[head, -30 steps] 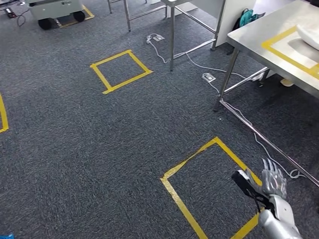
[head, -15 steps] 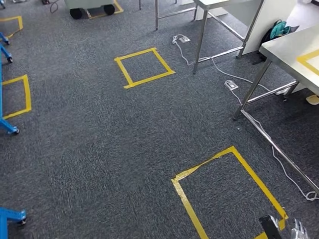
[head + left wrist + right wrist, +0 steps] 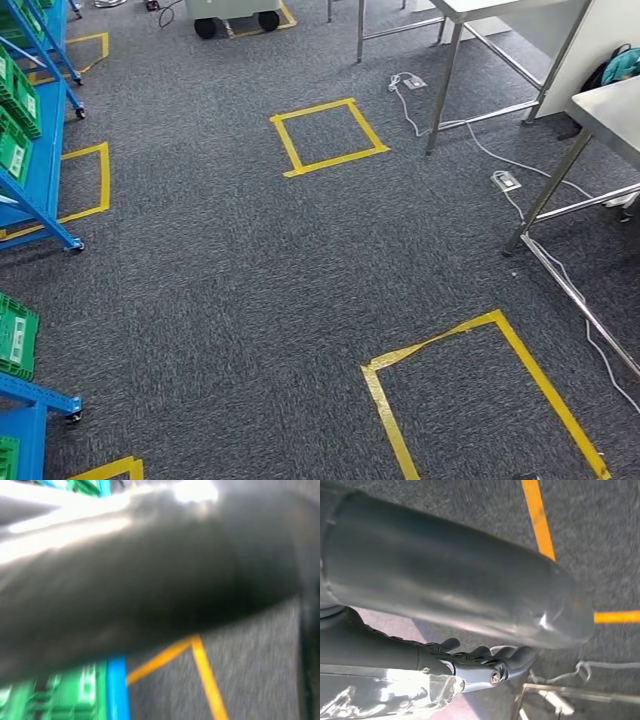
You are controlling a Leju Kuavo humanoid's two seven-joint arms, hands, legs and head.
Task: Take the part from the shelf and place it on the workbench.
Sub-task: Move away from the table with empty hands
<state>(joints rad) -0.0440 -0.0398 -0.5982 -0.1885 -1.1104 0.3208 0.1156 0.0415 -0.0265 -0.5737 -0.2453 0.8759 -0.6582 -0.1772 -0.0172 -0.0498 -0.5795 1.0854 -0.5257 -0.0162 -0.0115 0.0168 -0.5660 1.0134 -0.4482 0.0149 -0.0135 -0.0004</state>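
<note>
Head view is showing the blue metal shelf (image 3: 47, 170) with green plastic crates (image 3: 13, 135) at the left and the grey steel desk (image 3: 613, 108) far right. The part itself is too small to pick out. The approach to the shelf seems to be in hand. Right robot hand (image 3: 482, 656) is lying outstretched, holding nothing; left robot hand (image 3: 113, 580) is blurred, so I cannot tell. Next comes closing on the shelf and reaching in.
</note>
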